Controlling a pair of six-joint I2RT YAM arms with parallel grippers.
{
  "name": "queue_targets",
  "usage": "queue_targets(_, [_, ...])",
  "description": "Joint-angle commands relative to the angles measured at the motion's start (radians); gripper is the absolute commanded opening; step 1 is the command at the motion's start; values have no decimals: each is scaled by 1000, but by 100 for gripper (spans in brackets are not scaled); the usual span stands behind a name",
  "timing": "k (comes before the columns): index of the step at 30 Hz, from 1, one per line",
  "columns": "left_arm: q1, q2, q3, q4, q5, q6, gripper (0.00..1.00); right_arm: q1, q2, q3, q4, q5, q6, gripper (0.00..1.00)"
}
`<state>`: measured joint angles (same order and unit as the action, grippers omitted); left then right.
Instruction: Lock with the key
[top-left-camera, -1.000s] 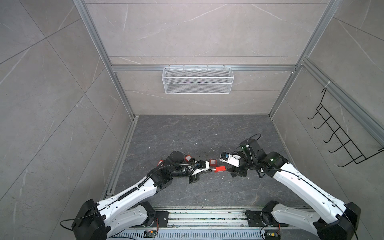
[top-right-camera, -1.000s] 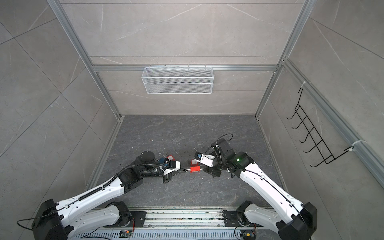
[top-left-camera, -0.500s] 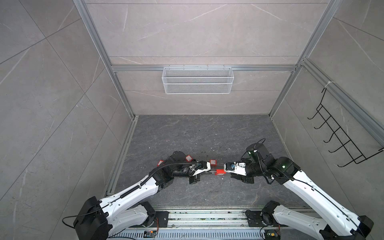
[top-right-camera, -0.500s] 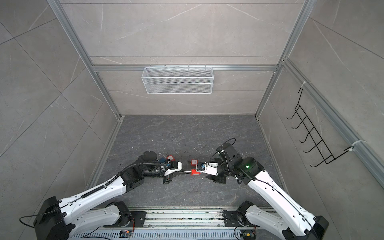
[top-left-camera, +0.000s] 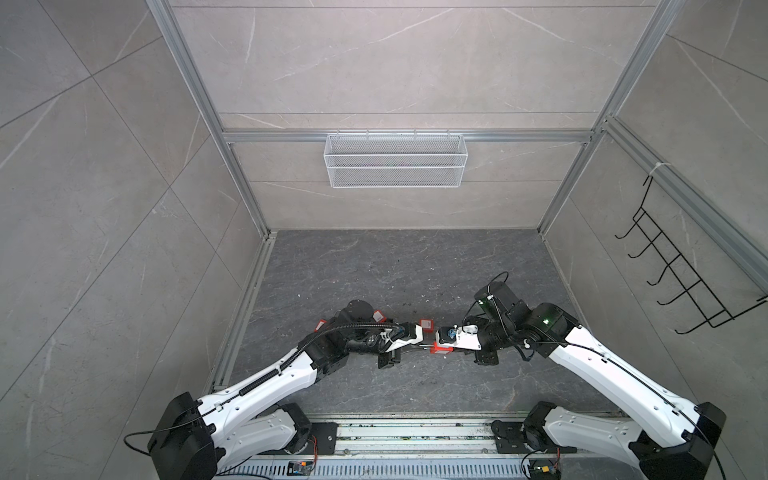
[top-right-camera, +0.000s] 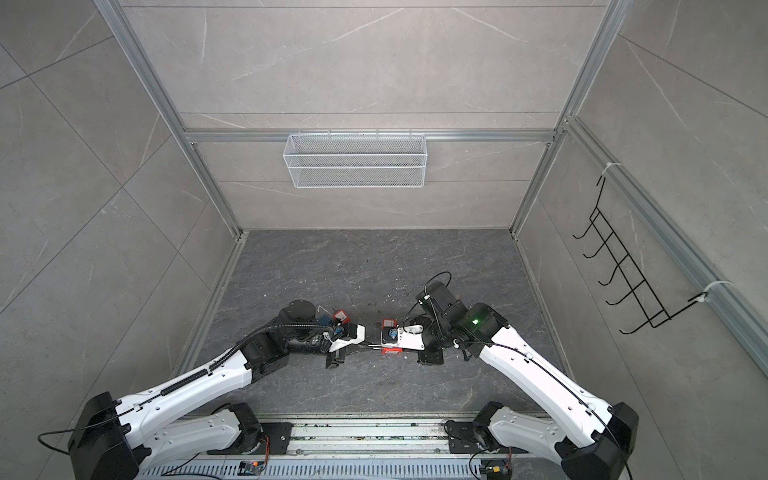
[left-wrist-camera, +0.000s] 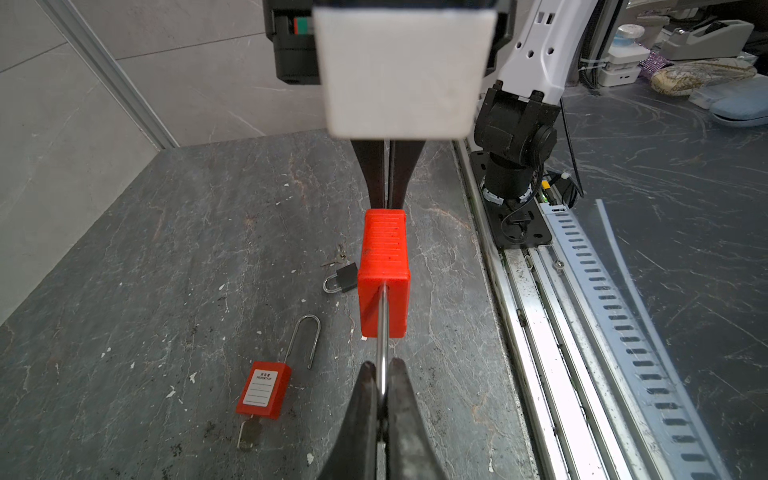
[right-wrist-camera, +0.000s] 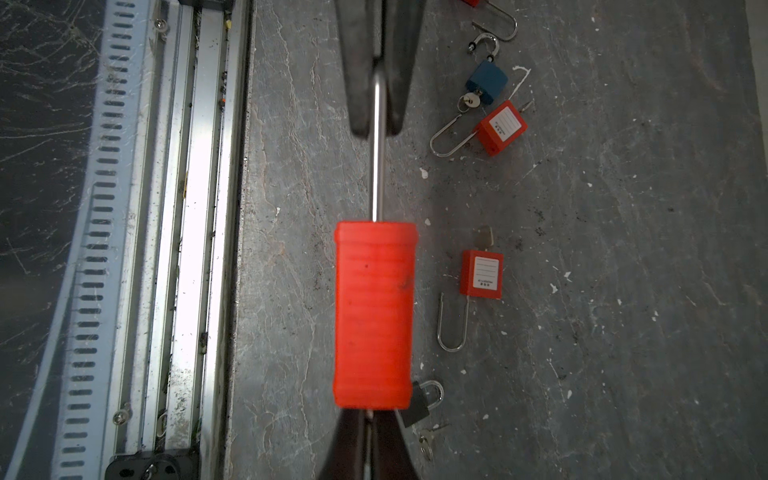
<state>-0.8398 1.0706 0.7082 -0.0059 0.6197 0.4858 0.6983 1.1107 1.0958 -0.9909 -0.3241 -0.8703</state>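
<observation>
Red padlock (top-left-camera: 441, 348) is held off the floor, lower centre of the frame in both top views, strung level between the two arms.

Left gripper (left-wrist-camera: 382, 374): claw pressed tight on the steel shackle (left-wrist-camera: 383, 324), same as a second ago.

Right gripper (right-wrist-camera: 368, 413): a second ago it stood spread, just right of the lock. Now it has come in to the keyhole end of the body and its claw is pinched shut there. A sliver of metal shows between its fingers in the right wrist view. It is most likely the key (right-wrist-camera: 367, 419), though little of it shows.

Meaning: the lock is braced at one end and the key end is gripped at the other. The turn looks like the next step, not yet made. Whether the shackle is fully seated, cannot tell.

Spare padlocks (left-wrist-camera: 264, 392) lie on the floor (left-wrist-camera: 166, 249) below, clear of both claws.
</observation>
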Motion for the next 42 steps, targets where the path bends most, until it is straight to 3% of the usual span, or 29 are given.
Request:
queue_targets(1, [2, -14, 58, -27, 26, 46, 0, 3, -19, -36, -38, 70, -14, 0])
queue_targets(5, [25, -24, 69, -90, 35, 66, 0, -48, -38, -90, -36, 82, -24, 0])
queue_targets(9, [34, -28, 96, -184, 35, 91, 0, -168, -78, -137, -33, 53, -47, 0])
queue_targets(15, [36, 42, 179, -338, 5, 136, 0, -292, -89, -161, 2, 116, 0, 0])
queue_targets(19, [36, 173, 304, -493, -8, 160, 0, -341, -117, -154, 118, 148, 117, 0])
queue_targets(24, [35, 373, 480, -697, -5, 198, 0, -347, -160, -158, 219, 276, 283, 0])
queue_targets(31, [27, 660, 732, -912, 7, 209, 0, -351, -237, -219, 221, 430, 322, 0])
queue_targets(42, [-1, 1037, 1071, -1162, 6, 278, 0, -353, -289, -250, 244, 501, 472, 0])
